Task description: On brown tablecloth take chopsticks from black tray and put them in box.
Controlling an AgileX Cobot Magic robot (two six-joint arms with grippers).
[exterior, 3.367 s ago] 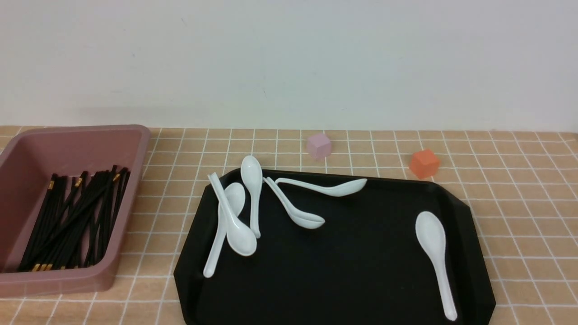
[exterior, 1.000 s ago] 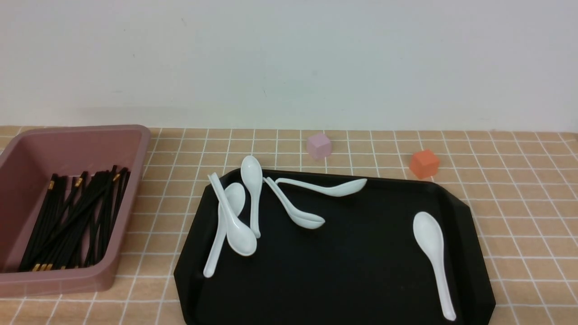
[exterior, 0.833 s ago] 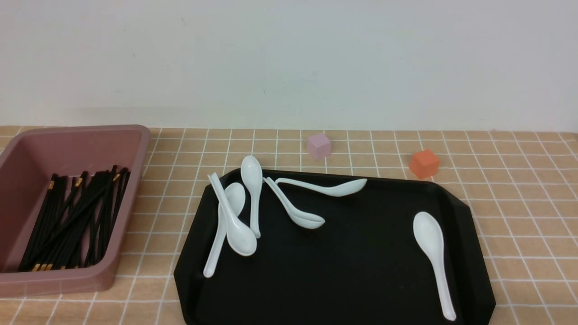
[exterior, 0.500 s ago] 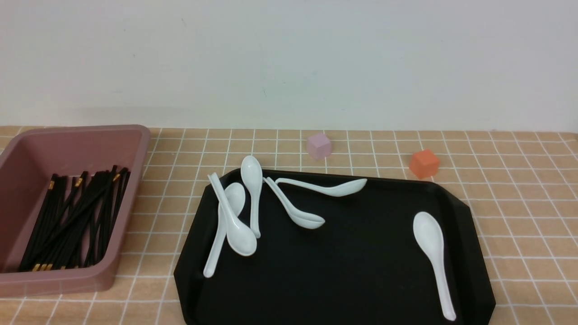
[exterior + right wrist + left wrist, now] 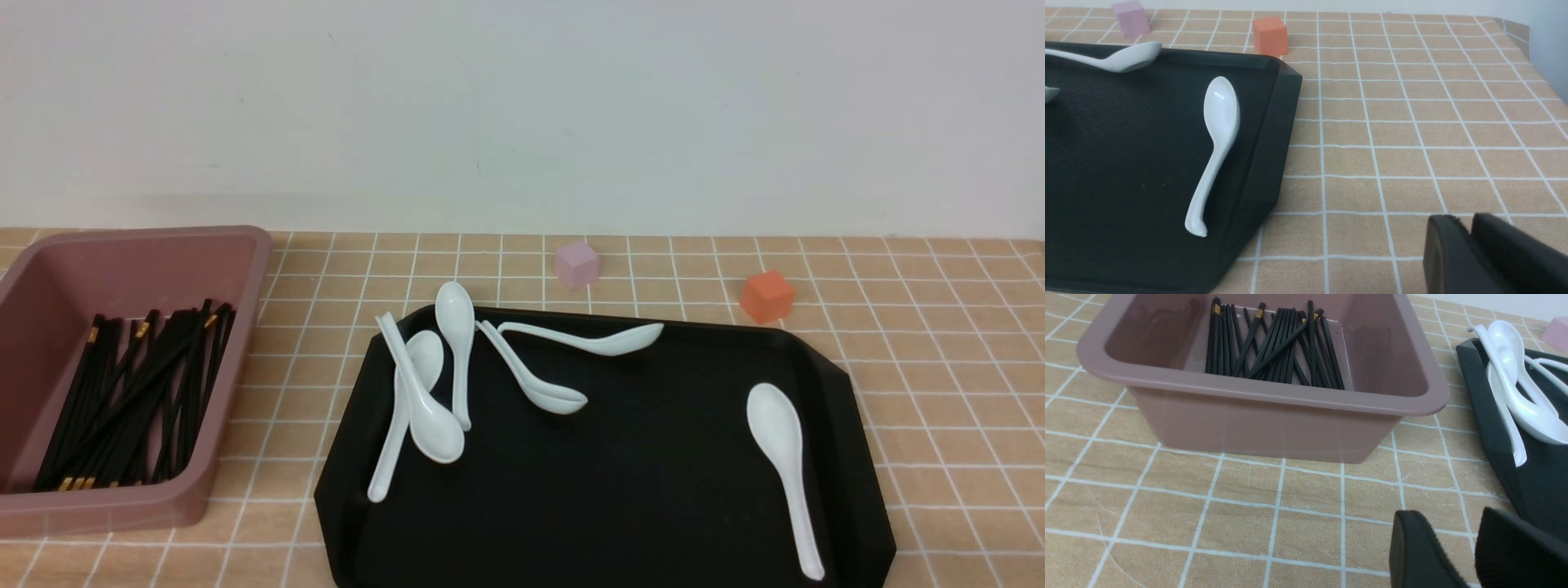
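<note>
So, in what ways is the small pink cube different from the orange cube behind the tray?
The pink cube is pale mauve, while the orange cube is bright orange. The pink cube sits behind the middle of the black tray, farther back; the orange cube sits toward the robot's right, closer to the tray's far right corner. Both are small plain blocks resting on the brown tablecloth, outside the tray.

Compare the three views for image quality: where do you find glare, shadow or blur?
Front view: soft, even light, only faint shadows under the white spoons on the black tray. Left wrist view: sharp on the box and chopsticks, left gripper blurred at the edge. Right wrist view: small highlight on the spoon bowl, right gripper out of focus.
</note>
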